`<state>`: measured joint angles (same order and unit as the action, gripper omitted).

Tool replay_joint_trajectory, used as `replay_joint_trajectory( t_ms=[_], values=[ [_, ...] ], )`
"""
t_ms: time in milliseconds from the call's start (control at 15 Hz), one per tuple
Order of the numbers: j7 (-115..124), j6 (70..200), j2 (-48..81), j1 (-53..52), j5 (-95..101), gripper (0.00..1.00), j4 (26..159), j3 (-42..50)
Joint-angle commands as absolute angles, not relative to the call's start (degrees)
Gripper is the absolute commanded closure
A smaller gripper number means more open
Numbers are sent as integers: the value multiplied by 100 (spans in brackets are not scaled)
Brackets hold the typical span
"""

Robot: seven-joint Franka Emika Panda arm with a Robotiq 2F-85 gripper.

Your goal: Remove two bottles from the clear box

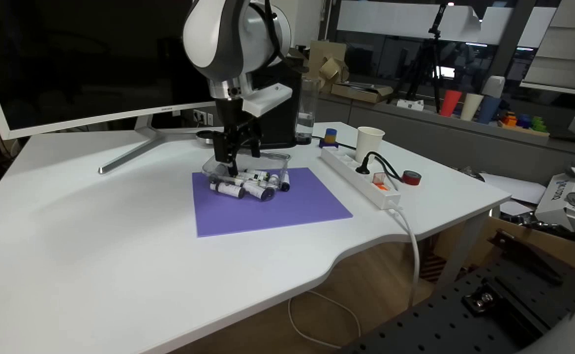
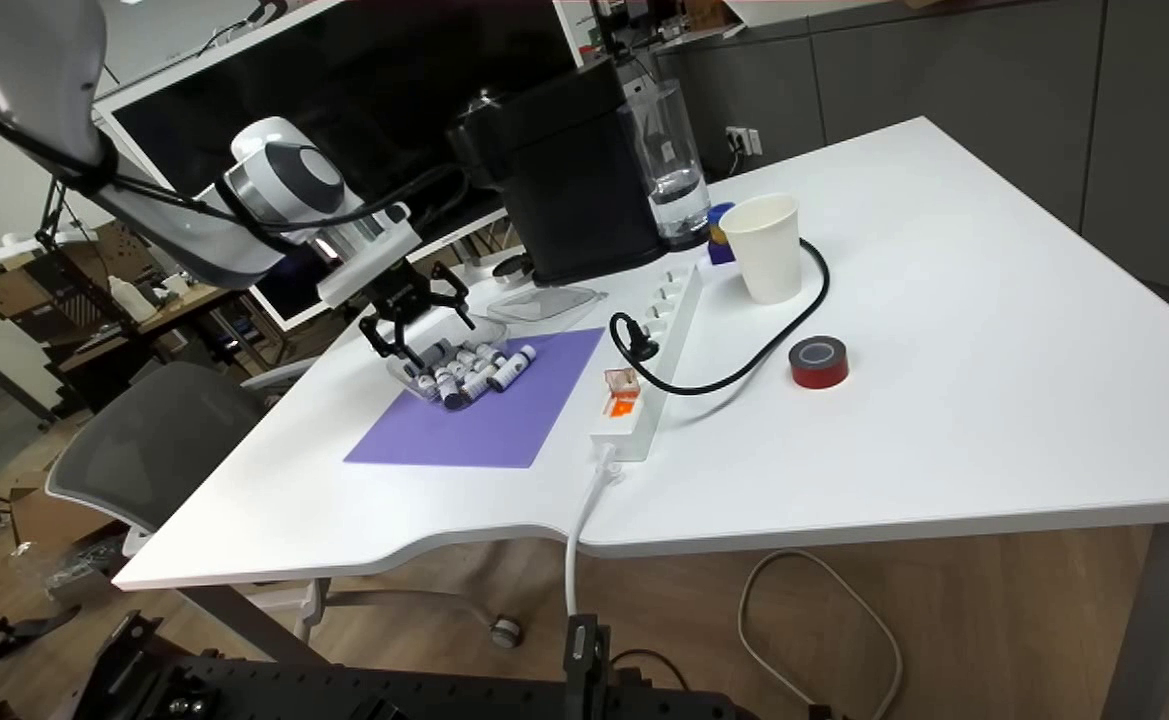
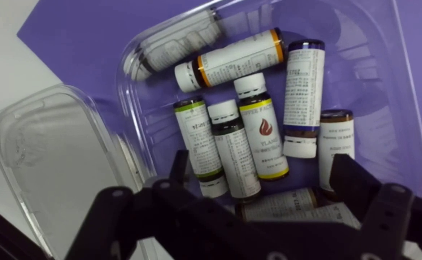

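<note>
Purple mat (image 1: 277, 212) lies flat on white desk (image 1: 120, 255) before large dark-screened monitor (image 1: 90, 64). Tall black box (image 2: 574, 180) stands just beside clear, part-filled vessel (image 2: 682, 208). Off-white cup (image 2: 766, 250) stands upright just beside white power strip (image 1: 352, 174), black plug (image 2: 644, 347) seated in strip; red-and-black tape roll (image 2: 819, 364) lies near. On ledge (image 1: 464, 126) past desk: red cup (image 1: 450, 103), cream cup (image 1: 471, 106) and blue cup (image 1: 488, 109) side by side, near tripod (image 1: 435, 64). Grey chair (image 2: 159, 440) stands beside desk.
</note>
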<state>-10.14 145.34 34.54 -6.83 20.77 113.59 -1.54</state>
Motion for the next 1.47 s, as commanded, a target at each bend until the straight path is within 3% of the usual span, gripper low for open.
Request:
replay_joint_trajectory(
  t_ms=[0, 533, 600, 733, 933, 1133, 1267, 1400],
  values=[
    [-1318, 14323, 3740, -562, 1877, 0, 10995, -227],
    [-1590, 13887, 4137, -513, 1757, 1, 10643, -199],
    [-1591, 13817, 4170, -526, 1767, 26, 10603, -194],
    [-1607, 13678, 4199, -540, 1779, 30, 10544, -212],
    [-1632, 13469, 4190, -560, 1800, 50, 10504, -257],
    [-1712, 13323, 4194, -550, 1789, 55, 10457, -290],
    [-1748, 13220, 4193, -540, 1778, 66, 10447, -314],
    [-1789, 13177, 4209, -524, 1770, 84, 10461, -326]
  ],
)
